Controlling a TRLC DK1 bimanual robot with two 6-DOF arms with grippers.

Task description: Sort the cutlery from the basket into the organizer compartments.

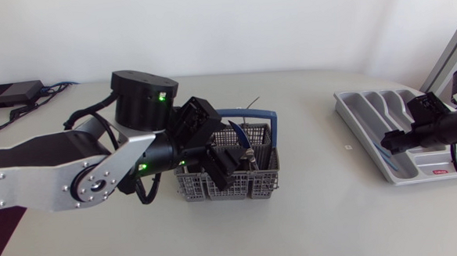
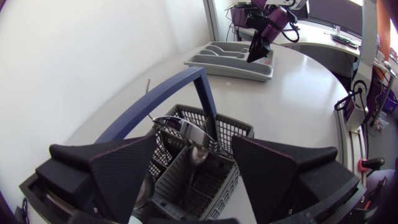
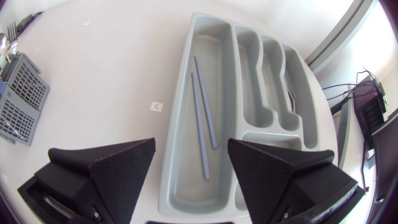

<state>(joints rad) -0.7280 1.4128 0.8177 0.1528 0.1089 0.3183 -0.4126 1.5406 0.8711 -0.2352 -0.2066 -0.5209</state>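
A grey cutlery basket (image 1: 191, 189) with a blue handle (image 2: 184, 88) stands mid-table. My left gripper (image 1: 230, 165) hangs open right over it; in the left wrist view its fingers (image 2: 121, 169) straddle a spoon (image 2: 198, 155) and other metal cutlery standing in the basket (image 2: 239, 129). The grey organizer (image 1: 368, 109) lies at the far right. My right gripper (image 3: 189, 171) is open and empty above its near end, over the long compartment (image 3: 214, 68) where two blue chopsticks (image 3: 203, 118) lie side by side. The other compartments look bare but for a piece of metal cutlery in the far-right one.
A small white tag (image 3: 157, 106) lies on the table just beside the organizer. A black box with cables (image 1: 9, 94) sits at the far left corner. In the right wrist view the basket (image 3: 22, 93) shows far off to the side.
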